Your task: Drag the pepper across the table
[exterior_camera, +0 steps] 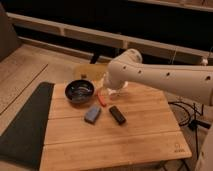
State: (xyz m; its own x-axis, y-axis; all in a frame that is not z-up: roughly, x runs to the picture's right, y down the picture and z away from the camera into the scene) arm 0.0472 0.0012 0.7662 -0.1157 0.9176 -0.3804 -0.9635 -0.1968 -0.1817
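1. Nearest: bare planks of the table (150, 145). A dark mat (22, 127) lies along its edge, picture-left of the bowl (80, 91).
2. The sponge (92, 114) and the block (117, 115) sit nearer than the bowl and to its picture-right. They are close together but apart.
3. The pepper (101, 98) lies flat on the table just picture-right of the bowl, between the bowl and the block, touching neither.
4. The gripper (107, 91) is well above the table just picture-right of the bowl, at the pepper's far end. It is hidden under the wrist, but part open and clear of the pepper; I cannot tell whether it has hold of anything.
5. Step, as a judgement: reaching for the pepper, with the drag itself not yet clearly under way.
6. The next move calls for coming down to a firm press or grip on the pepper. Then a low pull across the planks, clear of the bowl, sponge and block.
7. Farthest: the arm (165, 80) runs off picture-right from the gripper.
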